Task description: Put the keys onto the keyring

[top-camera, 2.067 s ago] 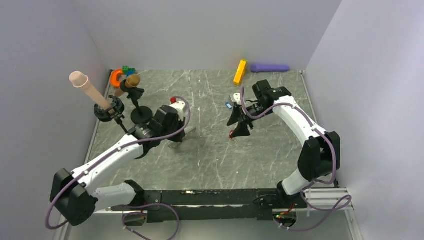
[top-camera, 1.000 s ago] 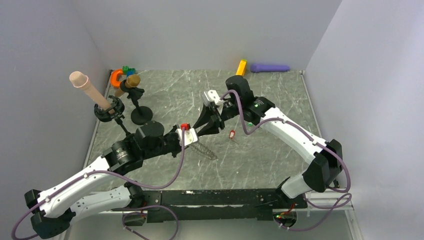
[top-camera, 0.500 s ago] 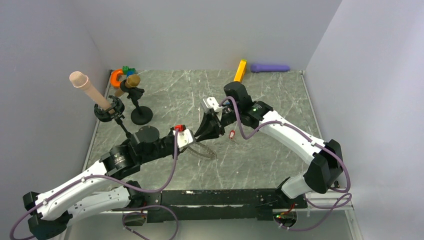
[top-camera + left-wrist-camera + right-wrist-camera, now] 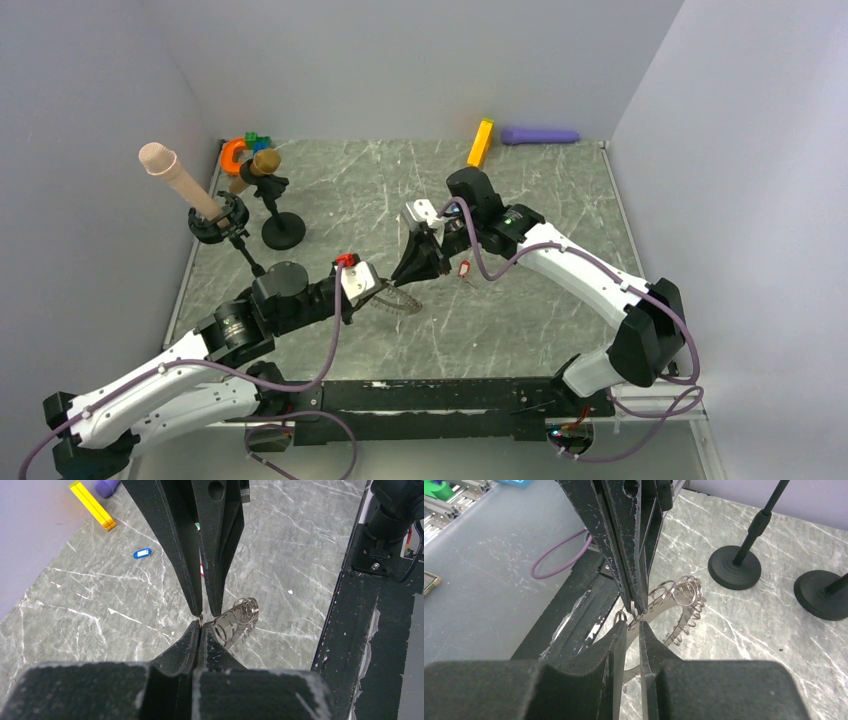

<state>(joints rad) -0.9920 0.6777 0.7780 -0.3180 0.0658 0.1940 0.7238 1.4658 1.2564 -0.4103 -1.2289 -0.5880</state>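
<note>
One keyring [image 4: 240,617], one blue key [image 4: 142,553], perhaps one red key [image 4: 463,268].

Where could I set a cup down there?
Bare stone at the back, between the black stands and the orange block, and near the front rail right of the keyring. Crowded: the middle, where the left pincer and right pincer meet.

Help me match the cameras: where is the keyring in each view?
Top external: keyring at centre, where left gripper meets right gripper.
Left wrist: just right of centre.
Right wrist: centre, slightly right.
Shared landmark: the two grippers' fingertips, tip to tip beside it.
</note>
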